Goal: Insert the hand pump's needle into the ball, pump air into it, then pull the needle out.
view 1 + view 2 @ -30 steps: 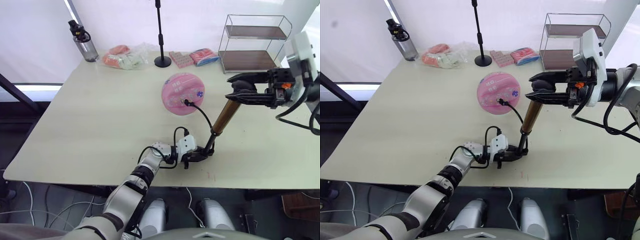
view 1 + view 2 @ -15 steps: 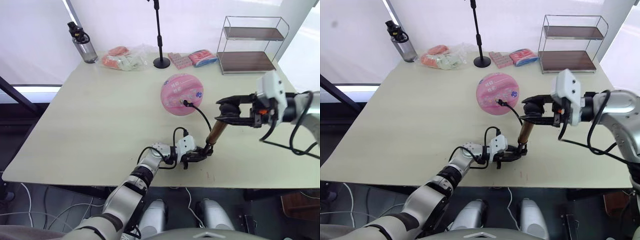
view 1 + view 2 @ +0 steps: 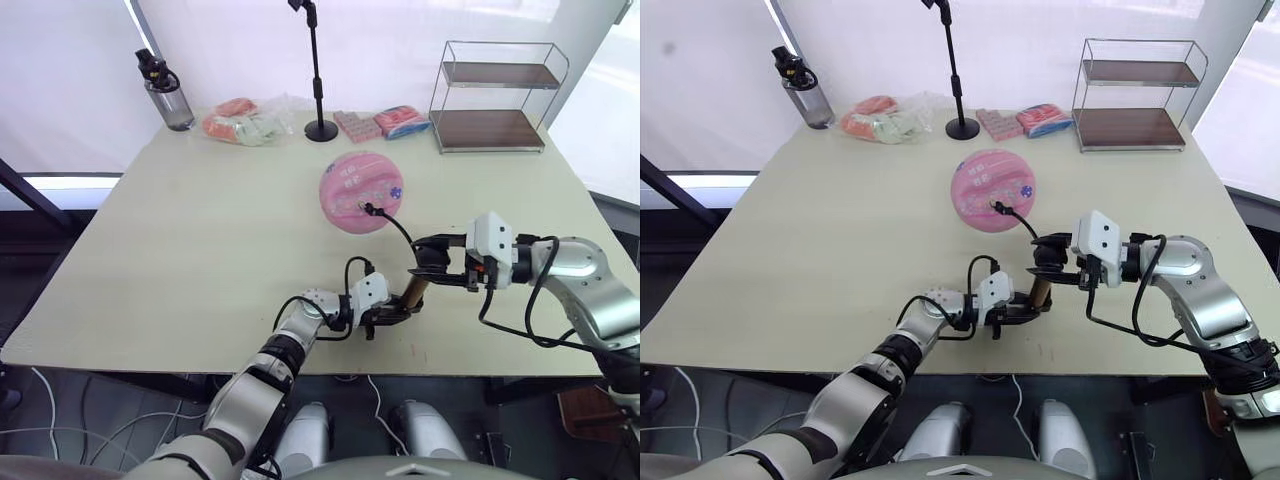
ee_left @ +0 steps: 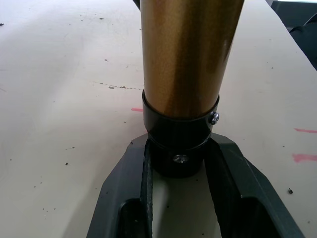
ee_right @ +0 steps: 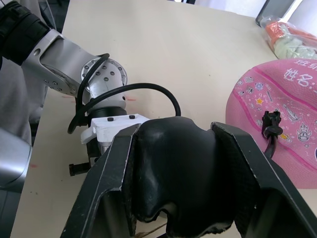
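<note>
Two grippers: both clamped on the hand pump [image 3: 413, 291], one at each end.
Left wrist view: gold barrel rising from a black end cap; left gripper [image 4: 179, 168] fingers [image 4: 229, 171] pinch that cap from both sides, close above the table [image 4: 59, 74]; small red marks on the surface beside it.
Right wrist view: right gripper [image 5: 174, 168] fingers [image 5: 106, 183] squeezed against the black handle from both sides; beyond it the left wrist, plus the hose fitting plugged into the ball [image 5: 285, 124].
Head views: whole layout; pump short and tilted near the table's front edge, handle end up toward the ball.
Pump vs grippers: lower end in the left gripper [image 3: 385, 318], handle in the right gripper [image 3: 428, 270] just above it.
Ball: pink, near the table's middle, beyond both grippers, apart from them.
Hose: thin black hose [image 3: 393, 224] arcs from the pump area up to the ball's near face.
Needle: metal pin itself too small to tell; only its fitting shows at the ball.
Left arm: reaches forward low along the front edge, forearm near the table.
Right arm: elbow out to the right, forearm pointing inward toward the left, gripper level.
Background: bottle [image 3: 164, 92], black stand pole [image 3: 319, 75], packets [image 3: 240, 121], wire shelf [image 3: 492, 98] along the far edge.
</note>
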Available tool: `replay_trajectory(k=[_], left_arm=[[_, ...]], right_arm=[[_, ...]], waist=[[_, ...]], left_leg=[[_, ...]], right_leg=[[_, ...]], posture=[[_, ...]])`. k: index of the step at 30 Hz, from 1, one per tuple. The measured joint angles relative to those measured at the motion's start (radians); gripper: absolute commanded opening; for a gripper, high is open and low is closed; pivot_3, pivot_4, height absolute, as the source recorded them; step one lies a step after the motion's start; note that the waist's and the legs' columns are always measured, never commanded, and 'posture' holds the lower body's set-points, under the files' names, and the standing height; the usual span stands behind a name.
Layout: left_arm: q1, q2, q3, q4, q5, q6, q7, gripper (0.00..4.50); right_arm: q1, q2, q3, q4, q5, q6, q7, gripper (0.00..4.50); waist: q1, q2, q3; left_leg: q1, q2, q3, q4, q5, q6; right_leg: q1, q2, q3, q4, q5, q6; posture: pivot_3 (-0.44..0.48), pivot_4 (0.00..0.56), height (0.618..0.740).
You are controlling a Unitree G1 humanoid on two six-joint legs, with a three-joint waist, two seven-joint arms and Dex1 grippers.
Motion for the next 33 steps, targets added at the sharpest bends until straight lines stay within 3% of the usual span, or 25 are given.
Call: replay_trajectory(k=[6,8,12,21,29,33], left_arm=[[-0.003,-0.007,0.001,-0.006,-0.005,-0.001,-0.011,1.09],[-0.007,-0.011,0.003,-0.008,-0.011,-0.001,-0.017,1.09],[-0.01,-0.012,0.003,-0.008,-0.011,-0.002,-0.023,1.09],[-0.011,-0.012,0.003,-0.008,-0.014,-0.004,-0.022,1.09],[-0.011,-0.014,0.002,-0.014,-0.019,-0.013,-0.028,1.09],[-0.008,-0.009,-0.001,-0.011,-0.017,-0.012,-0.021,1.09]], right_arm=[[-0.059,-0.03,-0.034,-0.027,0.078,0.188,0.002,1.8],[-0.13,-0.068,-0.08,-0.049,0.147,0.29,0.008,1.8],[-0.219,-0.13,-0.146,-0.085,0.247,0.418,0.023,1.8],[-0.394,-0.238,-0.231,-0.097,0.373,0.575,0.04,1.8],[-0.444,-0.248,-0.226,-0.084,0.396,0.672,0.033,1.8],[-0.342,-0.231,-0.235,-0.159,0.344,0.563,0.022,1.8]], waist=[[0.005,0.005,0.004],[0.006,0.011,0.008],[0.008,0.012,0.009],[0.008,0.013,0.01],[0.01,0.016,0.013],[0.008,0.014,0.01]], left_leg=[[-0.005,-0.002,0.001,0.0,0.0,0.0],[-0.011,-0.003,0.001,0.001,0.0,0.0],[-0.014,-0.003,-0.002,0.001,0.0,0.0],[-0.015,-0.004,-0.001,0.001,0.0,0.0],[-0.019,-0.004,0.0,0.001,0.0,0.0],[-0.016,-0.003,0.0,0.001,0.0,0.0]], right_leg=[[-0.004,-0.001,0.0,0.0,0.0,0.001],[-0.009,-0.002,0.001,0.0,0.001,0.001],[-0.01,-0.002,-0.001,-0.001,0.001,0.001],[-0.012,-0.003,-0.001,-0.001,0.001,0.001],[-0.016,-0.003,-0.001,-0.001,0.001,0.001],[-0.014,-0.003,-0.001,0.0,0.001,0.001]], posture=[[0.0,0.15,0.731],[0.0,0.15,0.731],[0.0,0.15,0.731],[0.0,0.15,0.731],[0.0,0.15,0.731],[0.0,0.15,0.731]])
